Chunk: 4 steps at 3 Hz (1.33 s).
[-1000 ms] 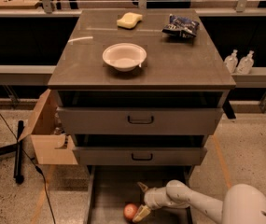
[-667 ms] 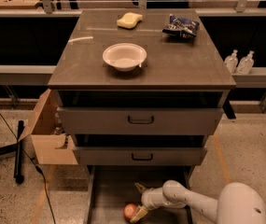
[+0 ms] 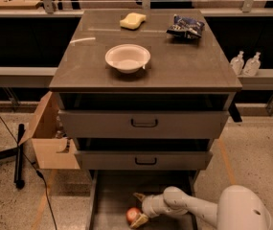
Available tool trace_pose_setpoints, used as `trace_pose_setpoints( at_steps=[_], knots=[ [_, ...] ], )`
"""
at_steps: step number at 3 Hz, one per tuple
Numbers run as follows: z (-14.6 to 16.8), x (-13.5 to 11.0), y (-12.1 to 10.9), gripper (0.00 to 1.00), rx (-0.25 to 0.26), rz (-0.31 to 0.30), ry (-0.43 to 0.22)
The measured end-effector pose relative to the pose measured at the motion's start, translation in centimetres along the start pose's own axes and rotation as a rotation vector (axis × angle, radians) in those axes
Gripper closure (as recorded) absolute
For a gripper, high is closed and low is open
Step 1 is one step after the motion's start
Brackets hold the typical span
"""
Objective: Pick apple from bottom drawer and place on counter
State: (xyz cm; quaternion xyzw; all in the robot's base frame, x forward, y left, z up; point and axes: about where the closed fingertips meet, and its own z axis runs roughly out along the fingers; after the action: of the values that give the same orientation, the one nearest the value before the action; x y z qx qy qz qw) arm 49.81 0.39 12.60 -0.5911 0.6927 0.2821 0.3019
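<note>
The apple [image 3: 132, 214] is small and red with yellowish patches. It lies on the floor of the pulled-out bottom drawer [image 3: 112, 195] at the bottom of the camera view. My gripper [image 3: 139, 208] reaches into the drawer from the right on a white arm. It is open, with one fingertip [image 3: 139, 195] behind the apple and the other against the apple's right side. The counter [image 3: 174, 66] is the dark slab on top of the cabinet.
A white bowl [image 3: 127, 58], a pale yellow sponge [image 3: 132, 20] and a dark snack bag [image 3: 186, 27] lie on the counter. Two closed grey drawers with black handles [image 3: 144, 123] sit above the open one. A cardboard box [image 3: 50, 138] stands at the left, two bottles [image 3: 244, 63] at the right.
My gripper has moved a little to the left, closer around the apple. The apple has stayed in place on the drawer floor.
</note>
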Motion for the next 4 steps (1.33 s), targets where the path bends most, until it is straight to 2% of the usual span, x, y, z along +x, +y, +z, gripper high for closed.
trace_pose_setpoints(
  at_steps=[2,3,4],
  knots=[
    [0.4,0.0,-0.3,0.64,0.012,0.000,0.008],
    [-2.7,-0.8,-2.1,0.87,0.078,0.053,0.008],
    [-8.3,-1.0,-3.8,1.00,0.161,0.160,0.031]
  ],
)
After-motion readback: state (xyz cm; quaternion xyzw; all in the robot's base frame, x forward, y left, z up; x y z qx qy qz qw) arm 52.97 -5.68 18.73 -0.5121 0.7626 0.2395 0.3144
